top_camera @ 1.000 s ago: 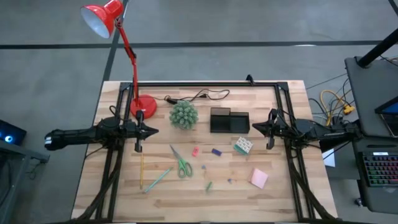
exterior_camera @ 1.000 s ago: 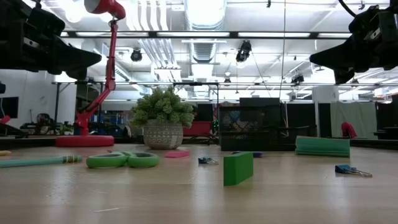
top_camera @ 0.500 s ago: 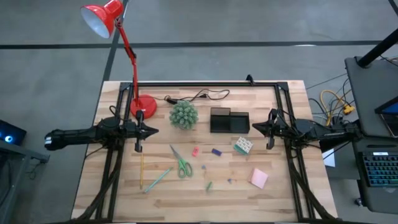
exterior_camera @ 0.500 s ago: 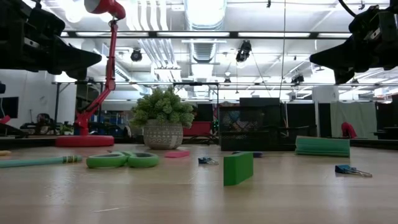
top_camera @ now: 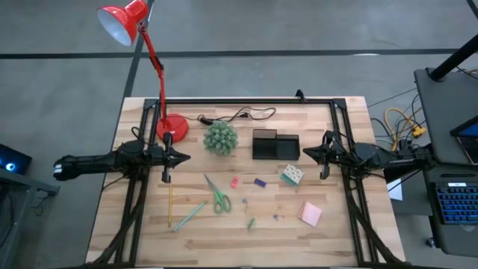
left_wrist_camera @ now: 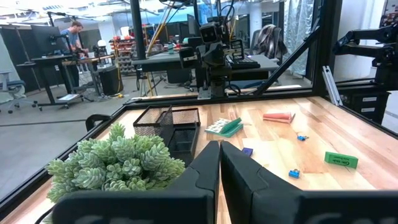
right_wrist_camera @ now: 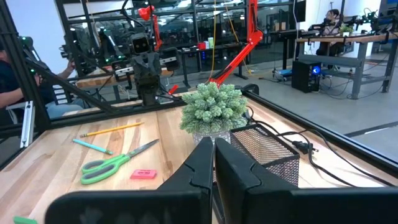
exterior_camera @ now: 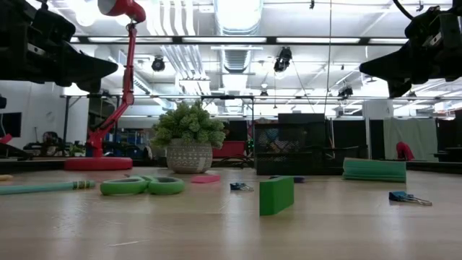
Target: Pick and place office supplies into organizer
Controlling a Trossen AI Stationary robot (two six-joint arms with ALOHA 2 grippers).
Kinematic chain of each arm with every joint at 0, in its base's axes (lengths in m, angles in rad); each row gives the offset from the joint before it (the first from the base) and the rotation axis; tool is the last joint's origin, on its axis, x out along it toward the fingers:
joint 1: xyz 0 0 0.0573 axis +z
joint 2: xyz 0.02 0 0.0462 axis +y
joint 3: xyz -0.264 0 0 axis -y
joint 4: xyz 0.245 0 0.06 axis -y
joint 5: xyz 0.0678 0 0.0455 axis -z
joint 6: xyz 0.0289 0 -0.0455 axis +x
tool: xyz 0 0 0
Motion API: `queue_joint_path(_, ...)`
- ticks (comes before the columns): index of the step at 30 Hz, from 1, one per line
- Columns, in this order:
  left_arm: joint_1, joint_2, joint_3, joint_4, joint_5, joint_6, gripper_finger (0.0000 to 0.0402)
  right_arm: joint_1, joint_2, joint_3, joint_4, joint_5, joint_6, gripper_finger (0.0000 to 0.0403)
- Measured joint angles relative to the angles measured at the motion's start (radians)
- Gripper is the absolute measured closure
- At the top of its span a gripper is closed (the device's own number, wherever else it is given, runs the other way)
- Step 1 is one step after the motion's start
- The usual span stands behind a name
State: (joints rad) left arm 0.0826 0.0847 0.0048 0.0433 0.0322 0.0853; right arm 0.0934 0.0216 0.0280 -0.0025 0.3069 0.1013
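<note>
The black mesh organizer (top_camera: pixel 275 145) stands at the table's far middle. In front of it, lying flat on the wood, are green-handled scissors (top_camera: pixel 217 196), a yellow pencil (top_camera: pixel 169 205), a light green pen (top_camera: pixel 192 215), a pink sticky-note pad (top_camera: pixel 311 214), a green-white block (top_camera: pixel 291 175) and small pink (top_camera: pixel 234 181) and purple (top_camera: pixel 259 181) bits. My left gripper (top_camera: pixel 183 157) hovers shut and level at the left side, pointing right. My right gripper (top_camera: pixel 304 155) hovers shut and level at the right side, pointing left. Neither has anything between its fingers (left_wrist_camera: pixel 211 163) (right_wrist_camera: pixel 205 158).
A red desk lamp (top_camera: pixel 171 127) with its cable stands at the far left, and a round green plant (top_camera: pixel 221 138) stands beside the organizer. A black frame (top_camera: pixel 246 100) runs along the table's edges. People are at desks in the room beyond the table.
</note>
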Motion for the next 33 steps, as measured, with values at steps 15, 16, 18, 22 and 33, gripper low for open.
queue_joint_path(15, 0.0, 0.0, 0.0, 0.0, -0.001, 0.0, 0.0402, 0.0, 0.0, 0.0, 0.016, 0.0, 0.0, 0.0394)
queue_joint_path(16, 0.0, 0.0, 0.0, 0.0, -0.001, 0.0, 0.0402, 0.0, 0.0, 0.0, 0.021, 0.0, 0.0, 0.0394)
queue_joint_path(18, 0.0, 0.0, 0.0, 0.0, -0.001, 0.0, 0.0402, 0.0, 0.0, 0.0, 0.02, 0.0, 0.0, 0.0394)
queue_joint_path(22, 0.0, 0.0, 0.0, 0.0, -0.004, 0.0, 0.0402, 0.0, 0.0, 0.0, 0.027, 0.0, -0.005, 0.0394)
queue_joint_path(33, 0.0, 0.0, 0.0, 0.027, -0.017, 0.005, 0.0402, 0.0, 0.013, 0.0, 0.089, 0.016, -0.111, 0.0391)
